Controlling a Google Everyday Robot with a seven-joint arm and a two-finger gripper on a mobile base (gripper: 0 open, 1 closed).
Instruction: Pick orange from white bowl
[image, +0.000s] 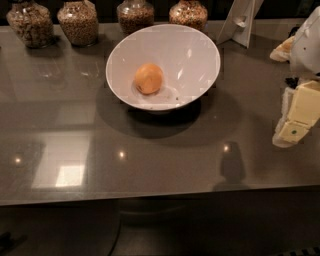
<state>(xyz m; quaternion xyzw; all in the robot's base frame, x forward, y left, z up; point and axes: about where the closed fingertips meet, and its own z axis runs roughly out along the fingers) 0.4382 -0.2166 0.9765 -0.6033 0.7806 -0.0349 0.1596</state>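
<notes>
Cream-coloured fingers (304, 104) of the robot's gripper (292, 125) hang at the right edge of the scene, pointing down over a dark, glossy counter (150, 165); whether they are parted or pressed together cannot be told from this angle, and nothing is seen held in them. Well apart from the fingers, to their left and somewhat farther back, stands the white bowl (200, 45), wide and flaring, upright on its narrow base. The orange (148, 78) lies inside it, low on the inner wall and left of the bowl's centre, on the side away from the fingers, touching only the bowl. The bowl's broad shadow (210, 125) spreads over the counter toward the fingers without reaching them. Just left of the fingers and nearer the counter's front edge sits a smaller dark shadow (232, 167). Farthest from the fingers, along the back of the counter, four glass jars of grain stand in a row: the first jar (30, 22) and second jar (77, 20) left of the bowl, the third jar (135, 14) and fourth jar (188, 12) right behind its rim. Between that row and the fingers, at the back, a white folded stand (240, 22) stands upright. Directly above the fingers rises the arm's white casing (310, 40), with a pale yellowish object (282, 49) beside it that cannot be identified. Far to the fingers' left, a bright square reflection (70, 175) glints on the counter.
</notes>
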